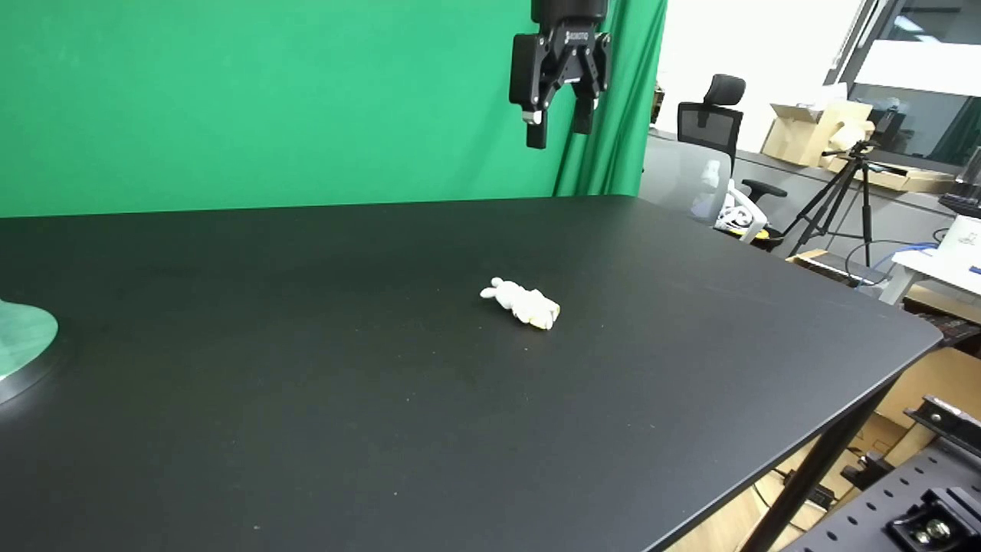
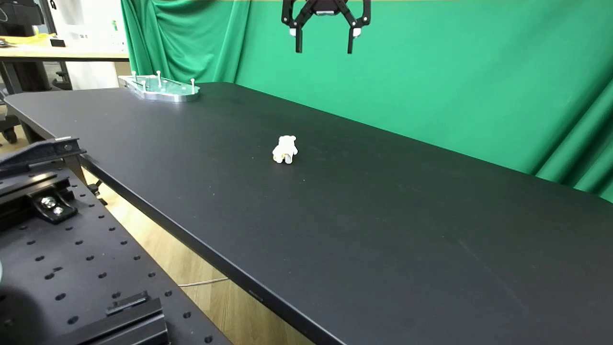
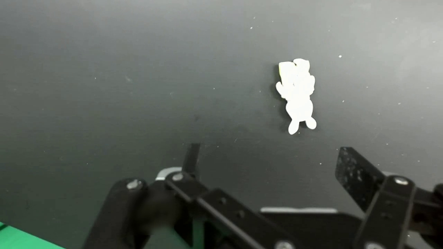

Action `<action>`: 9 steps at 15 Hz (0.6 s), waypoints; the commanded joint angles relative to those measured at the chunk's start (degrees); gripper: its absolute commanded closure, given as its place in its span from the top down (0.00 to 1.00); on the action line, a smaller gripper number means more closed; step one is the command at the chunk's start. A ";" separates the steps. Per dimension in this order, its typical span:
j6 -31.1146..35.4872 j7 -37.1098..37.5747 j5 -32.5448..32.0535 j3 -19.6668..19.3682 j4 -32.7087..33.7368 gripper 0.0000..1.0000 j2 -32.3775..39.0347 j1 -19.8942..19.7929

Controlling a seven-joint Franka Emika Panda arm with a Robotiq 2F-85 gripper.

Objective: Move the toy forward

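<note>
The toy [image 1: 523,303], a small white lumpy animal-shaped figure, lies flat on the black table [image 1: 368,429]. It also shows in an exterior view [image 2: 286,150] near the middle of the table. In the wrist view the toy [image 3: 298,95] lies right of centre, beyond the fingertips, with two rounded ear-like ends toward the gripper. My gripper [image 1: 559,132] is high above the table, apart from the toy. In an exterior view the gripper [image 2: 324,48] has its fingers spread wide. In the wrist view the gripper [image 3: 270,152] is open with nothing between its fingers.
A pale green disc with a metallic rim [image 1: 23,345] stands at the table's edge of view. A clear green-topped plate with pegs [image 2: 165,88] sits at the table's far end. A green curtain [image 1: 268,100] hangs behind. A perforated metal platform [image 2: 96,258] stands beside the table.
</note>
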 commanded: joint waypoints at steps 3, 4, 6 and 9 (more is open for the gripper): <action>5.49 0.49 0.00 0.71 2.64 1.00 6.24 0.34; 6.77 0.09 0.54 0.95 1.90 1.00 6.92 0.38; 7.65 -0.54 0.65 1.24 1.66 1.00 9.03 0.49; 7.27 0.58 -1.45 1.25 1.83 1.00 11.89 1.29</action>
